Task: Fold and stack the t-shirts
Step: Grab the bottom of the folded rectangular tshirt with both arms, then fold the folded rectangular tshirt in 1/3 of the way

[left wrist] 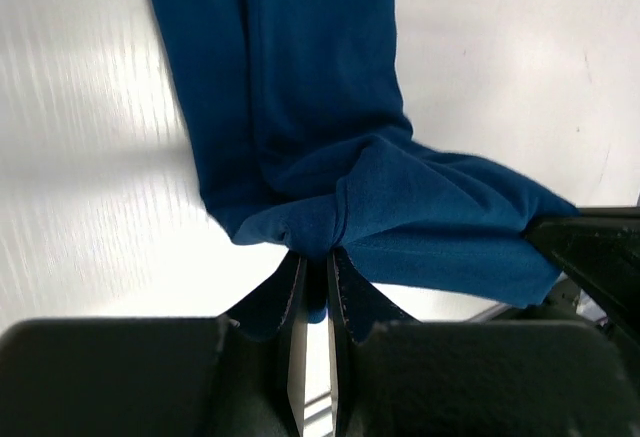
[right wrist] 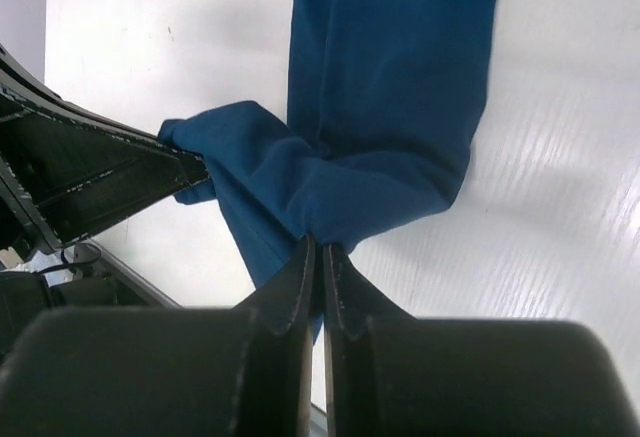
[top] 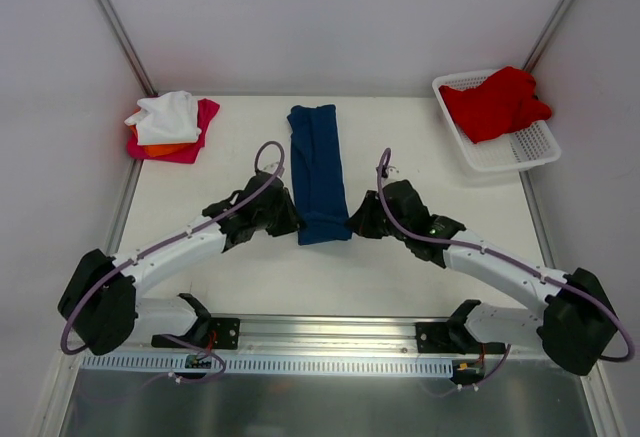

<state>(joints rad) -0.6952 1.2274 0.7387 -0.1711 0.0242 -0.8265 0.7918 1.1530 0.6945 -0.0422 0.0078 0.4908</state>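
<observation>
A navy blue t-shirt (top: 318, 171) lies folded into a long narrow strip down the middle of the table. My left gripper (top: 292, 225) is shut on its near left corner, and the cloth bunches at the jaws in the left wrist view (left wrist: 316, 253). My right gripper (top: 356, 225) is shut on its near right corner, seen pinched in the right wrist view (right wrist: 320, 245). A stack of white (top: 168, 114), orange (top: 163, 148) and magenta (top: 196, 137) t-shirts sits at the far left. A red t-shirt (top: 496, 103) lies in the basket.
A white plastic lattice basket (top: 520, 153) stands at the far right, against the wall. Metal frame posts run along both side walls. The arm bases and a rail sit at the near edge.
</observation>
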